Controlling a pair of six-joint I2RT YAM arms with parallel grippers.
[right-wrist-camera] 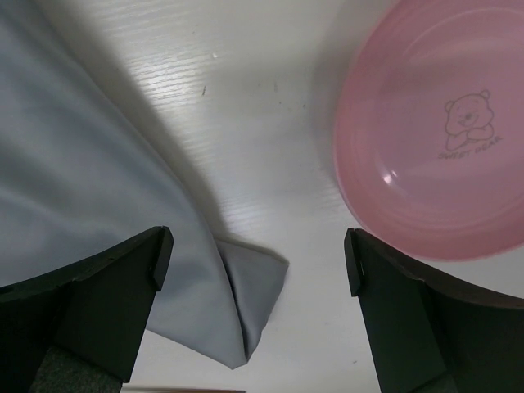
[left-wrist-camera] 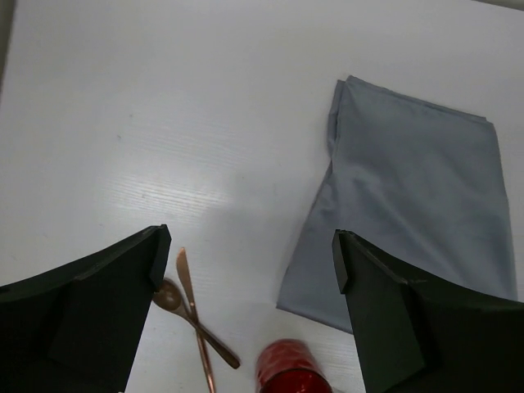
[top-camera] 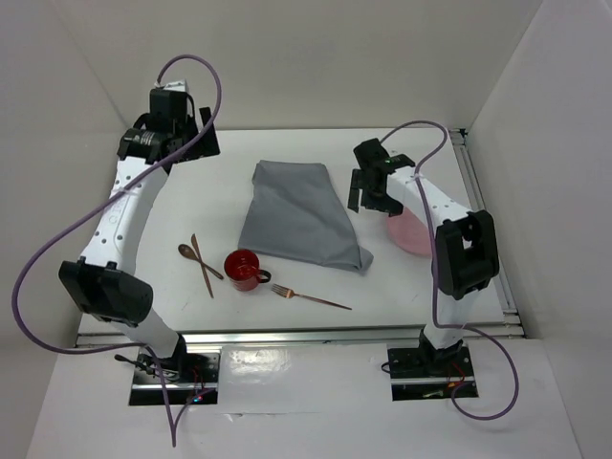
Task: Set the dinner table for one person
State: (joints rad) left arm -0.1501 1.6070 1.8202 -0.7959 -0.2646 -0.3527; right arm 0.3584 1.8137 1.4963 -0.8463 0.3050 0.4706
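Observation:
The white dinner table (top-camera: 191, 191) holds a rumpled grey cloth (top-camera: 296, 215) at its middle. A pink plate (top-camera: 413, 232) lies to the cloth's right. A red mug (top-camera: 244, 269) stands near the front, with a copper fork (top-camera: 311, 297) to its right and a crossed copper spoon (top-camera: 189, 253) and knife (top-camera: 204, 273) to its left. My left gripper (top-camera: 191, 143) is open and empty, raised over the far left. My right gripper (top-camera: 371, 203) is open and empty, above the gap between the cloth (right-wrist-camera: 82, 164) and the plate (right-wrist-camera: 442, 139).
Metal rails run along the table's front (top-camera: 306, 335) and right (top-camera: 483, 220) edges. White walls enclose the left, back and right. The left wrist view shows the cloth (left-wrist-camera: 409, 205), spoon (left-wrist-camera: 168, 296), knife (left-wrist-camera: 187, 286) and mug (left-wrist-camera: 286, 368) below the open gripper (left-wrist-camera: 250, 241).

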